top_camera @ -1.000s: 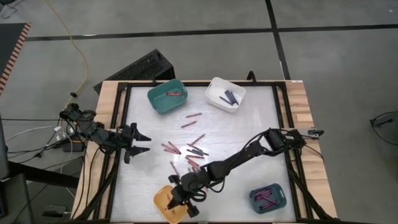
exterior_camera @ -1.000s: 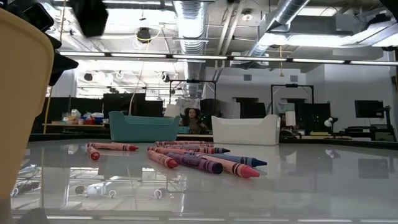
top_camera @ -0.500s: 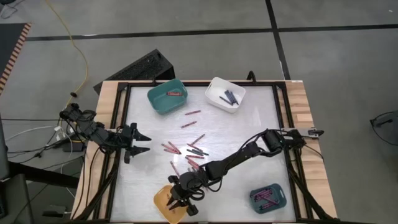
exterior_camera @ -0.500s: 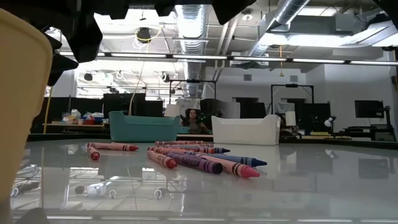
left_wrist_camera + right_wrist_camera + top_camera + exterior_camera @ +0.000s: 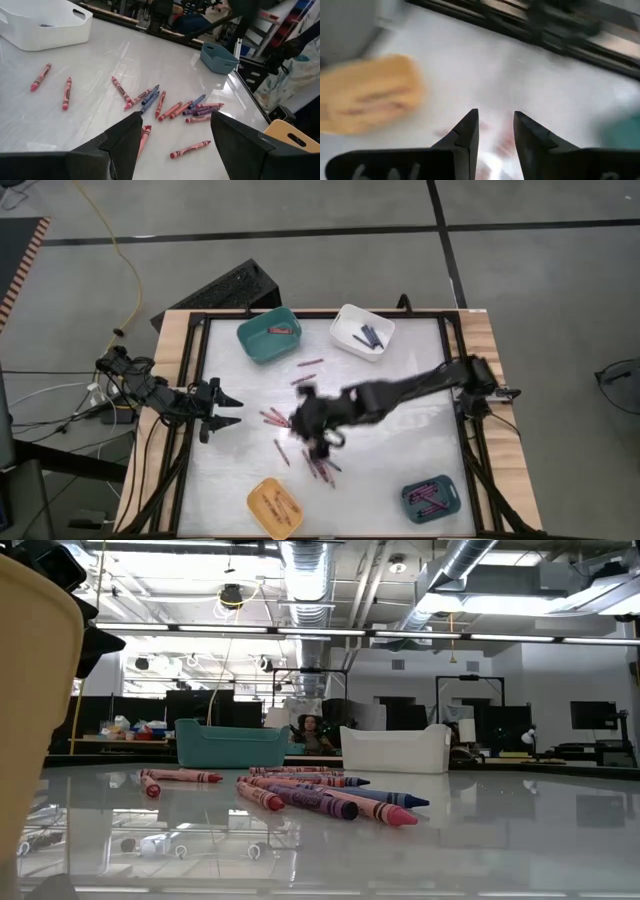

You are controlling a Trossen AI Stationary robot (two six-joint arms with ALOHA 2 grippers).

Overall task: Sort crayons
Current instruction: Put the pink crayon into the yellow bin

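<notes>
Fingers on the right gripper [image 5: 495, 131] sit slightly apart with nothing between them, hovering over the loose crayons [image 5: 300, 423] mid-table. Nearest edge has the yellow bin [image 5: 275, 506] and a blue-grey bin [image 5: 432, 498], both with crayons inside. Left gripper [image 5: 222, 409] waits spread open by the left side. Far end: teal bin [image 5: 268, 335] and white bin [image 5: 362, 331].

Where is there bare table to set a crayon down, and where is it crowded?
Bare: between the white bin and the blue bin; also between the teal bin and the left gripper. Crowded: the loose crayons mid-table, under the right gripper.
</notes>
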